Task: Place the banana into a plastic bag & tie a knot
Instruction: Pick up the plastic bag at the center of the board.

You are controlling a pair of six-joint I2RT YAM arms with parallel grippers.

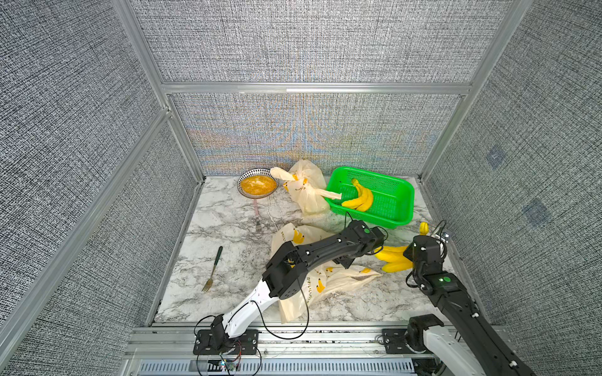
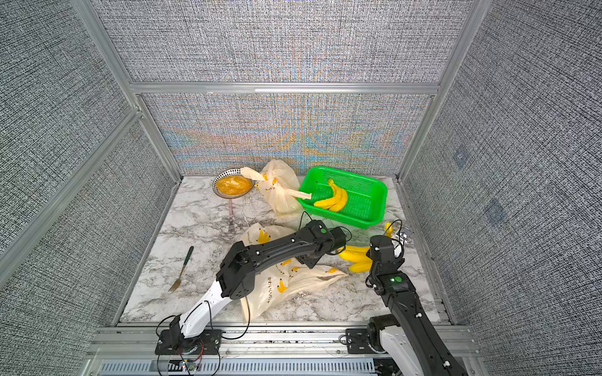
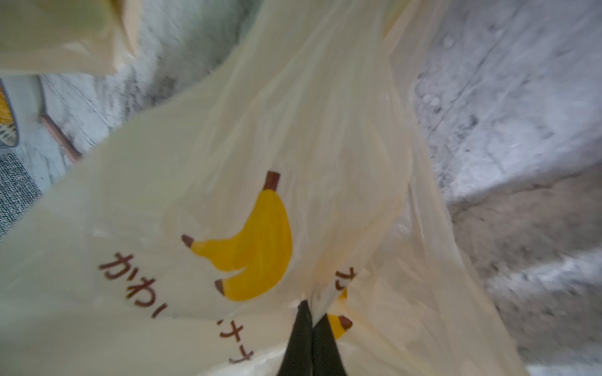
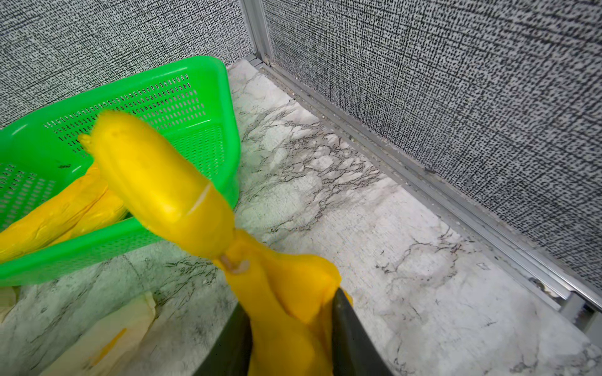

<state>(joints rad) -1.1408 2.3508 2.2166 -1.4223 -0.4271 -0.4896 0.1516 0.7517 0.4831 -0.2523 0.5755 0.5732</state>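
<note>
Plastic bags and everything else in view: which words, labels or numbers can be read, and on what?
"かわいい": printed in brown on the plastic bag that the left gripper pinches; the characters after it are creased and unreadable.
Print on the tied bag: too small to read.
No text visible on anything else.

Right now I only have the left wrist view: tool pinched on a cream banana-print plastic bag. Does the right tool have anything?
Observer: Yes. The right tool is shut on a yellow banana bunch, near its stem.
Operator: Is it in my bag?
Observer: No. It is outside the cream banana-print plastic bag, off the bag's right edge.
Operator: Anything behind it?
Observer: A green plastic basket holding a second banana bunch.
</note>
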